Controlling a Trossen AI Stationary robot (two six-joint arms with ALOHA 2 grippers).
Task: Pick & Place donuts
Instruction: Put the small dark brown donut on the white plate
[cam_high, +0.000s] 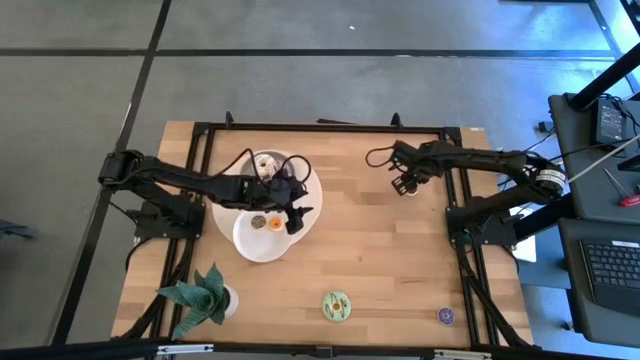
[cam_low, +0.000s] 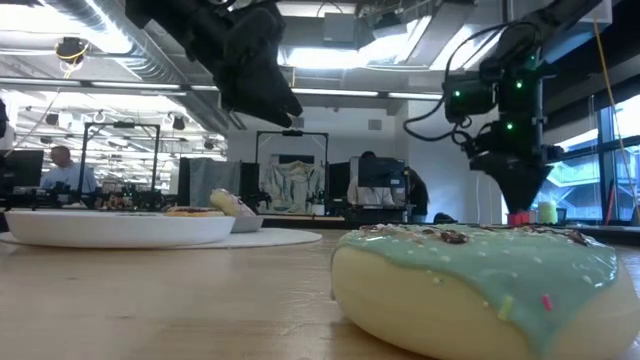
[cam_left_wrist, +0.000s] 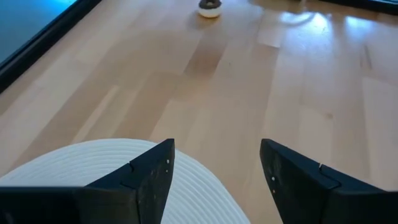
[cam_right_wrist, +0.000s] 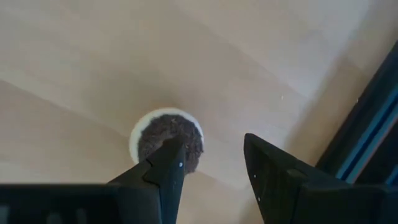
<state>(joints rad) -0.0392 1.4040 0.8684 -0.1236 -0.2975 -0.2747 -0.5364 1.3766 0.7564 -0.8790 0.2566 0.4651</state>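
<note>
My left gripper (cam_high: 295, 218) hangs open above the far-right rim of the smaller white plate (cam_high: 250, 247), which overlaps a larger plate (cam_high: 312, 190). Several donuts lie on the plates, among them a cream one (cam_high: 265, 165) and an orange one (cam_high: 275, 222). My right gripper (cam_high: 404, 186) is open and points down over a small chocolate donut (cam_right_wrist: 166, 142) lying flat on the table's far right. One fingertip (cam_right_wrist: 171, 155) stands over the donut and the other stands beside it. A green iced donut (cam_high: 336, 305) and a small purple donut (cam_high: 446, 316) lie flat near the near edge.
A potted green plant (cam_high: 205, 295) stands at the near-left corner. The black frame rail (cam_right_wrist: 367, 137) runs close beside the chocolate donut. In the low view the green donut (cam_low: 480, 285) fills the foreground. Bare wood lies between the plates and my right gripper.
</note>
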